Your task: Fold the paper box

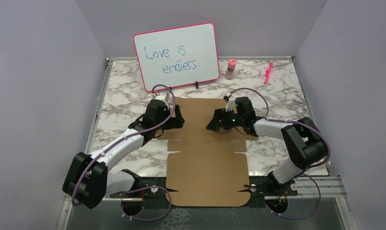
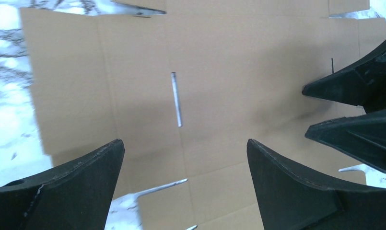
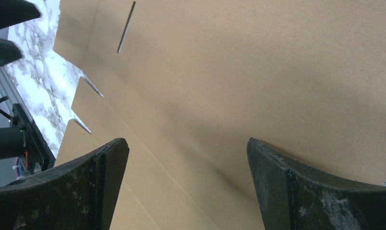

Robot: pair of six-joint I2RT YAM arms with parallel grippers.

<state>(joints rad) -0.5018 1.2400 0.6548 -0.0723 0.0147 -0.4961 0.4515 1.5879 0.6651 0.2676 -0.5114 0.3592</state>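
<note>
While the paper box point(image 1: 207, 158) lies as a flat, unfolded sheet of brown cardboard on the marble table point(image 1: 123, 91), its long axis runs from between my bases straight out toward the far wall. Its near end overhangs the table edge between my arms. Its far half sits directly beneath both of my hands. My left gripper point(image 1: 177, 119) hangs over the left side of that far half, jaws spread wide with nothing between them, a narrow slot in the cardboard just ahead of it. My right gripper point(image 1: 214, 122) faces it from the right side, just as wide and just as empty. My right gripper is clearly nearer the cardboard; the sheet is below each, and I think the fingertips are just off it, though I cannot be sure. I see no print on the cardboard. Behind it, a pink-framed whiteboard point(image 1: 176, 55) reads "Love is endless." A pink bottle point(image 1: 230, 69) and a pink marker point(image 1: 268, 73) stand to its right.
</note>
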